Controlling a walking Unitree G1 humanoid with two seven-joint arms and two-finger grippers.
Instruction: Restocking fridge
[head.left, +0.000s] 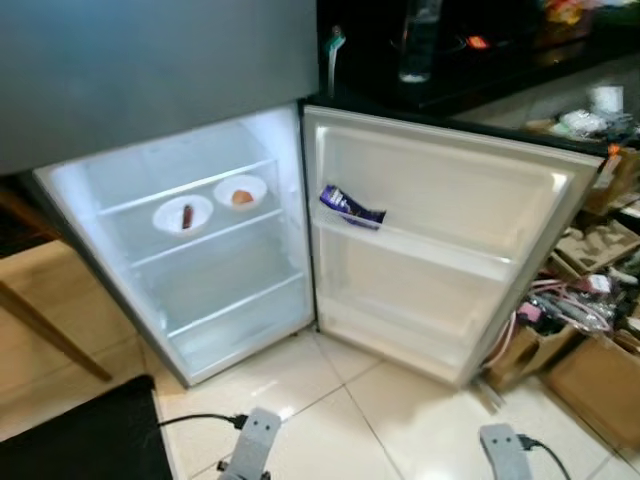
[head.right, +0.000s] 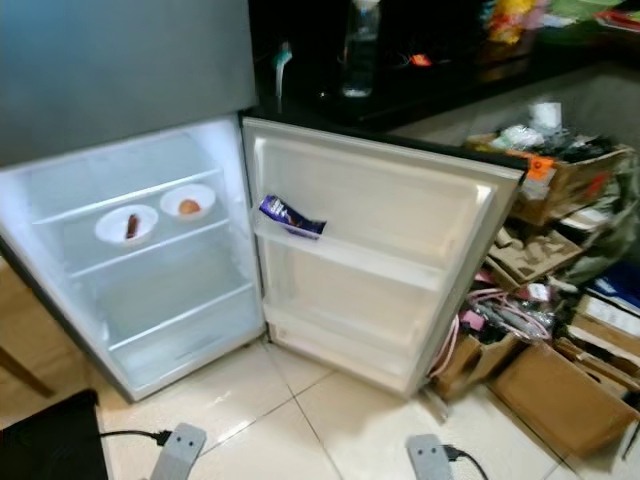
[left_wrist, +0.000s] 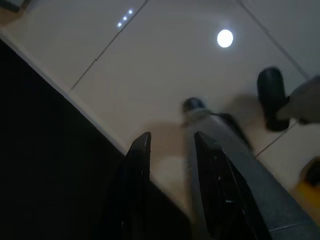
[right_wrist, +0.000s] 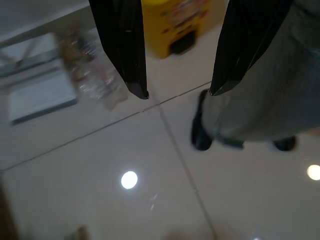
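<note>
The fridge stands with its lower door swung wide to the right and its lit compartment showing. On the upper glass shelf sit two white plates, one with a dark sausage-like piece and one with an orange-brown piece. A purple snack packet lies in the door's upper rack. Both silver forearms hang low over the floor tiles. My left gripper is open over the tiles with nothing in it. My right gripper is also open and holds nothing.
Cardboard boxes and loose clutter crowd the floor right of the door. A black mat lies at lower left beside wooden furniture. A dark counter with a bottle stands behind the door. A yellow container sits on the floor.
</note>
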